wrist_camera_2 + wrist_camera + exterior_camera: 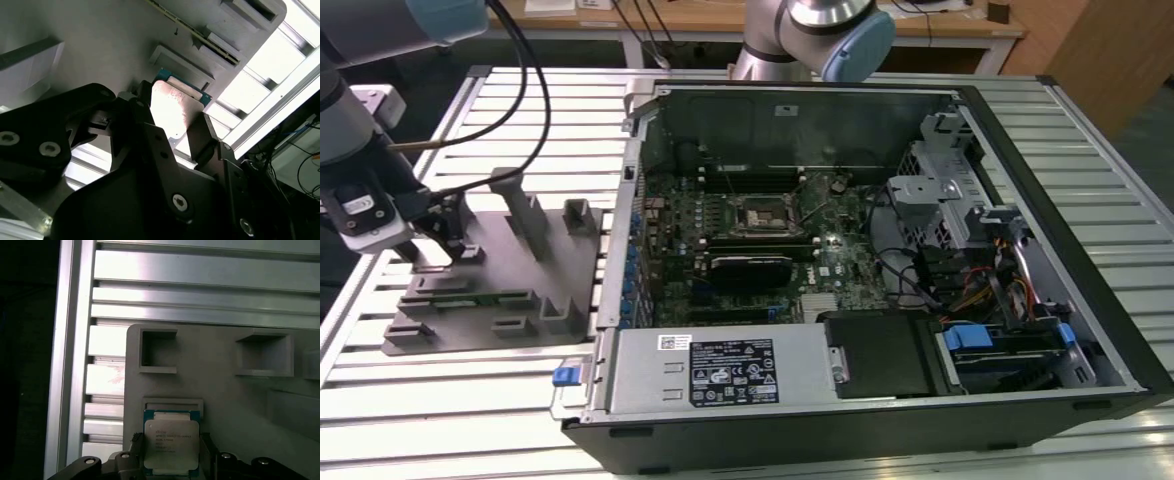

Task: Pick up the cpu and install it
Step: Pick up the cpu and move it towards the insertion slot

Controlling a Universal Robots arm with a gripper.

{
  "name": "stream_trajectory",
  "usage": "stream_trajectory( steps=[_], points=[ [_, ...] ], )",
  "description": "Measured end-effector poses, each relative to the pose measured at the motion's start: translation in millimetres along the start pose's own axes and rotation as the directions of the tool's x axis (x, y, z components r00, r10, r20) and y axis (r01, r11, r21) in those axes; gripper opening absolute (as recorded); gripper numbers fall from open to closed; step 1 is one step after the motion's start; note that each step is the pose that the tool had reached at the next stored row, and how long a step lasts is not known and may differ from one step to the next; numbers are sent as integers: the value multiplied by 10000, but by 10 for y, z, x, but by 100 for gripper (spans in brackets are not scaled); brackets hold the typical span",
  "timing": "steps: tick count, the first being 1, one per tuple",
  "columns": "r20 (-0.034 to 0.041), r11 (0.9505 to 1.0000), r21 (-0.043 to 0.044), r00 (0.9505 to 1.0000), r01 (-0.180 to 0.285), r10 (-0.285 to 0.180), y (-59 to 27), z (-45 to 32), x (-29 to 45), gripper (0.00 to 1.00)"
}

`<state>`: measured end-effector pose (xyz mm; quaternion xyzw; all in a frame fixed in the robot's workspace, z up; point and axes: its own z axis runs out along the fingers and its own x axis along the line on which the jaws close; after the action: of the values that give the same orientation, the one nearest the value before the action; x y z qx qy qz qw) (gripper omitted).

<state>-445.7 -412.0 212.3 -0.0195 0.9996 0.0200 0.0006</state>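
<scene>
The cpu (171,447) faces silver lid up at a shallow pocket of the grey fixture (225,405). The gripper (171,454) pinches it, one finger against each of two opposite edges. In the second wrist view the lid glints between the dark fingers (202,137). Whether the cpu has left the pocket floor cannot be told.

In the exterior view the gripper (447,238) stands over the fixture (520,330) at the exterior view's left, on the slatted table (494,110). The open case (881,250) fills the centre and right, and its socket (763,213) lies well apart from the gripper.

Step in hand: the pick. Judged from this, the move away calls for a level, firm hold on the thin edges and a straight rise clear of the pocket walls.
</scene>
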Motion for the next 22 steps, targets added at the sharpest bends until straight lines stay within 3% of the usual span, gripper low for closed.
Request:
stream_trajectory(
  steps=[22],
  points=[
    [-1, 10000, 0, 10000, 0, 0, 5, -120, 0, 53]
  ],
)
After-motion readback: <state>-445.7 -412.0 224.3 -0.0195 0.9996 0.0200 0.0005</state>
